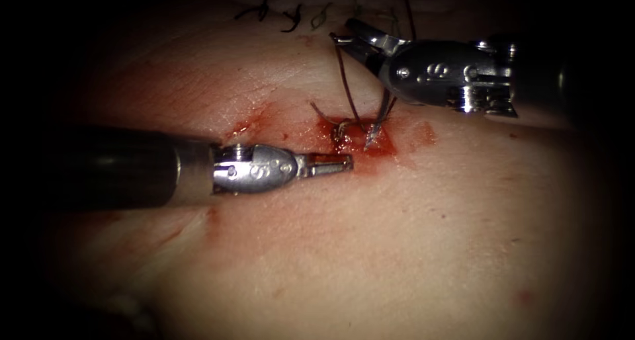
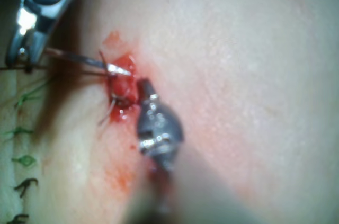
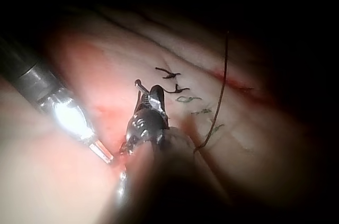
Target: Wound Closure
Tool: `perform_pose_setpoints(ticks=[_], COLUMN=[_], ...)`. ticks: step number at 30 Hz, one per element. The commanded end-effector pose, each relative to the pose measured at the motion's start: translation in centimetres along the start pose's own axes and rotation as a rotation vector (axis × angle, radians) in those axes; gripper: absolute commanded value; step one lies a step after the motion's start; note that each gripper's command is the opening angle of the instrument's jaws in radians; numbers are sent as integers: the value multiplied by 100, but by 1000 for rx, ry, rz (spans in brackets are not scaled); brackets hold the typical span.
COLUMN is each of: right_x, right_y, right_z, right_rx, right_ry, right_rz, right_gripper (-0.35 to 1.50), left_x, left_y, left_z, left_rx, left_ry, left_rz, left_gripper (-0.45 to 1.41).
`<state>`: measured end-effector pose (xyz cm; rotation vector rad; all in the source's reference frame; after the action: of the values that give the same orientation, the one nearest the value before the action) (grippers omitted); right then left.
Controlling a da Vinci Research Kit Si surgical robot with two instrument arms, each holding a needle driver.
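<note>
The right arm's silver wristed pincer (image 1: 357,39) comes in from the right above the pale pink pork-belly tissue (image 1: 410,247) with its jaws parted, and the thin curved steel needle (image 1: 378,118) shows below it. From there the needle curves down to the red-stained cut (image 1: 350,138), where its bright tip rests at the cut's right lip; whether the tip has entered the tissue cannot be told. In the left wrist view the same needle (image 2: 90,61) runs from beside the right pincer (image 2: 24,57) to the cut (image 2: 123,89). A dark maroon thread (image 1: 347,82) hangs from the right pincer's tips down into the cut, and another strand (image 3: 220,91) rises past the tool. The left arm's silver pincer (image 1: 334,163) lies low over the tissue just left of the cut, its jaws pressed together on nothing, the tips touching the patch of red fluid (image 1: 397,141) that spreads around the cut. Short dark and green cut ends of thread (image 1: 291,16) sit in a row on the tissue beyond the cut.
</note>
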<state>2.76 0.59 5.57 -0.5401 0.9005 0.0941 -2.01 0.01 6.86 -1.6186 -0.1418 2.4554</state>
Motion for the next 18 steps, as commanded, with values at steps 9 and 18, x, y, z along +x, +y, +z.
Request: perform_pose_setpoints(ticks=[9,18], right_x=[-3,2], right_y=[-15,-6], right_z=[5,-1], right_rx=[-25,-20], right_ry=[-4,-10], right_rz=[-24,-26], right_gripper=[-35,-35], left_x=[-7,-22], left_y=[-1,-15], left_z=[22,34], left_rx=[-5,-21], left_ry=[-45,-128], left_rz=[-68,-96], left_gripper=[-15,-23])
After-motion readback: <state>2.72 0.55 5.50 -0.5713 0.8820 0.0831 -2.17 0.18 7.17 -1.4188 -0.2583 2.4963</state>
